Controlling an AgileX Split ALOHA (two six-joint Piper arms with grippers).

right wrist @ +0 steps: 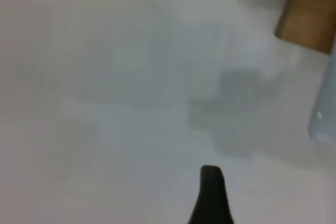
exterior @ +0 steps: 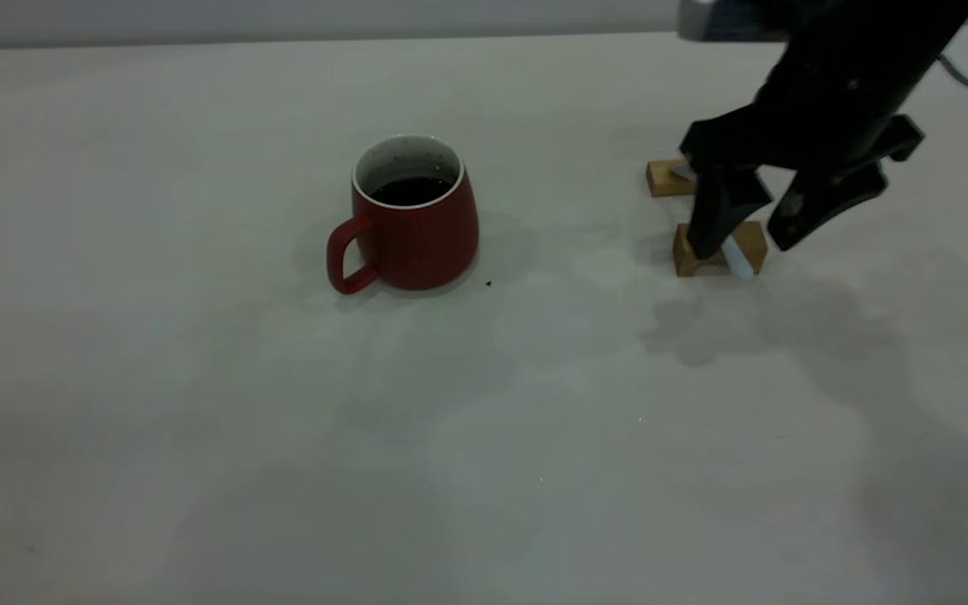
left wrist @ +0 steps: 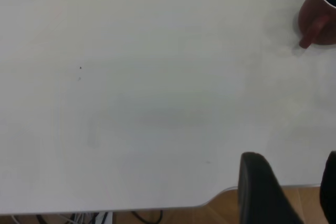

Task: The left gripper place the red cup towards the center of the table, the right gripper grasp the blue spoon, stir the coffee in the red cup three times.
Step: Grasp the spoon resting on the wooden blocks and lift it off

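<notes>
Red cup (exterior: pixel 413 220): upright at centre frame on the table (exterior: pixel 198 437), handle toward lower left; also at the upper right edge of the left wrist view (left wrist: pixel 320 17); touched by neither gripper.
Coffee (exterior: pixel 411 190): dark liquid inside the cup, surface flat.
Blue spoon (exterior: pixel 734 256): right of frame, pale handle resting on the nearer wooden block (exterior: pixel 718 249), bowl end toward the farther block (exterior: pixel 667 177); handle also at the right edge of the right wrist view (right wrist: pixel 323 103).
Right gripper (exterior: pixel 744 245): upper right, lowered over the spoon, fingers spread astride the handle, not clenched on it.
Left gripper (left wrist: pixel 286 192): absent from the exterior view; fingers parted, holding nothing, well apart from the cup.
Progress: cup placement judged done; spoon grasp under way; lifting, carrying and three stirs remaining.
</notes>
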